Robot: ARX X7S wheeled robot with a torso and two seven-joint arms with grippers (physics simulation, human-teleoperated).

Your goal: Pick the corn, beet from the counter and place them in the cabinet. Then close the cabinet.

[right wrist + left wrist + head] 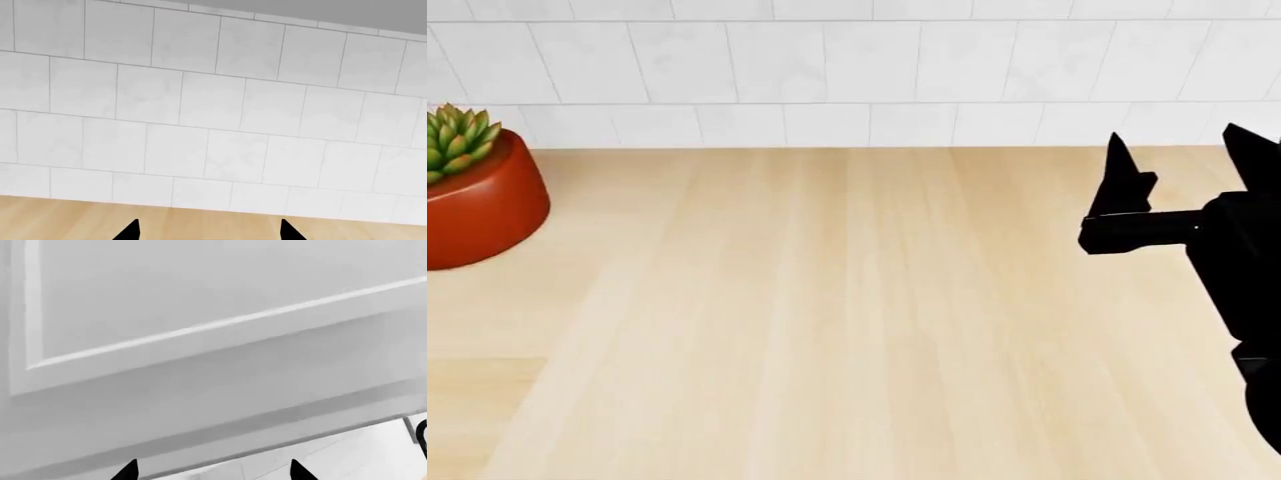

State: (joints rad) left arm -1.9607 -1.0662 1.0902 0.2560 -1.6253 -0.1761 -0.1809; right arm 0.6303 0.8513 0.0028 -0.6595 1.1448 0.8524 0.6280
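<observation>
The right gripper [1185,160] hangs over the right end of the counter [854,320] with its two dark fingers spread apart and nothing between them; in the right wrist view its fingertips [133,231] show as two separate black points, aimed at the white tiled wall [213,125] where it meets the wood. The right arm reaches in from the head view's right edge, its fingers pointing up toward the wall.

The left gripper [213,471] shows only in its own wrist view, where two black tips stand well apart with empty space between them. It faces a white panelled cabinet door [200,315] close up, with a strip of white tile beneath the door's lower edge.

On the counter's far left stands a spiky green succulent [457,140] in a red pot [481,210], well apart from the right gripper. Neither the corn nor the beet appears in any view.
</observation>
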